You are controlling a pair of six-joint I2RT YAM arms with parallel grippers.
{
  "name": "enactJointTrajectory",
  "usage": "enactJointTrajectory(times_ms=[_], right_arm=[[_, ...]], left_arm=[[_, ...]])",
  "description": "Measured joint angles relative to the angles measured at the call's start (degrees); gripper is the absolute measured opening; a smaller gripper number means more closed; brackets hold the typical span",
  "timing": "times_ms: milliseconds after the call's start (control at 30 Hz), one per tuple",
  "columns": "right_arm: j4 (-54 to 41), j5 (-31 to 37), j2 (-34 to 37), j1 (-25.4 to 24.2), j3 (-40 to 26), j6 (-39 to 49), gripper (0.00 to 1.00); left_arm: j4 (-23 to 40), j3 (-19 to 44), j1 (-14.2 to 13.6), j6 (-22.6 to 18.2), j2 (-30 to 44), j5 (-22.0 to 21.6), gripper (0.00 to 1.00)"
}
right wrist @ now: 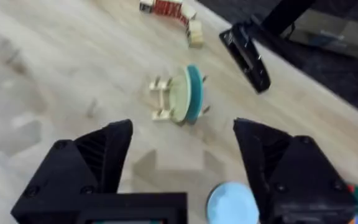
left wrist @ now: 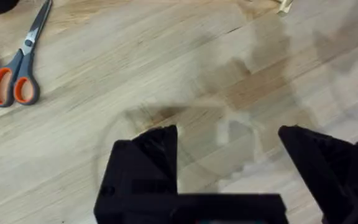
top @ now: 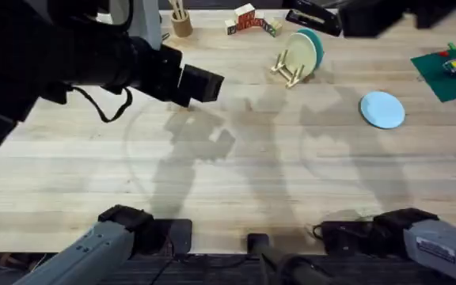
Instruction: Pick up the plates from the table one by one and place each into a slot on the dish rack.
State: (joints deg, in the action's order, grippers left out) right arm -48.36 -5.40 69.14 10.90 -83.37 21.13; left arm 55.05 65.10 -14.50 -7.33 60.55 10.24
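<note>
Both arms' fingers, left (left wrist: pixel 229 171) and right (right wrist: pixel 182 171), are spread wide, holding nothing. Cream plate (top: pixel 299 52), seemingly with a teal one (top: pixel 315 39) behind, stands in the dish rack (top: pixel 288 70); blue plate (top: pixel 382 109) lies on the counter (top: pixel 236 166)

Light wood worktop (top: pixel 236 174) w/ plank seams under me; soft shadows across it; dark floor (right wrist: pixel 303 68) beyond far edge.

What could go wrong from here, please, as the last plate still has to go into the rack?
The pale blue plate lies flat on the table, so the right tool, open above it, may struggle to get under its thin rim and could push it along instead. The dish rack is small and already holds a cream plate and a teal plate; a knock could tip it.
</note>
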Motion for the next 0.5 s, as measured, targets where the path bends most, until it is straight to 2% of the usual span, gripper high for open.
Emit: enactJointTrajectory(times_ms=[200, 500], right_arm=[[-9.1, 0.5, -8.1, 0.0, 0.0, -4.9, 0.993], [-23.5, 5.2, -20.1, 0.0, 0.0, -11.1, 0.995]], left_arm=[[-0.3, 0.0, 0.0, 0.0, 0.0, 0.1, 0.995], [-1.7, 0.0, -0.3, 0.1, 0.0, 0.1, 0.995]])
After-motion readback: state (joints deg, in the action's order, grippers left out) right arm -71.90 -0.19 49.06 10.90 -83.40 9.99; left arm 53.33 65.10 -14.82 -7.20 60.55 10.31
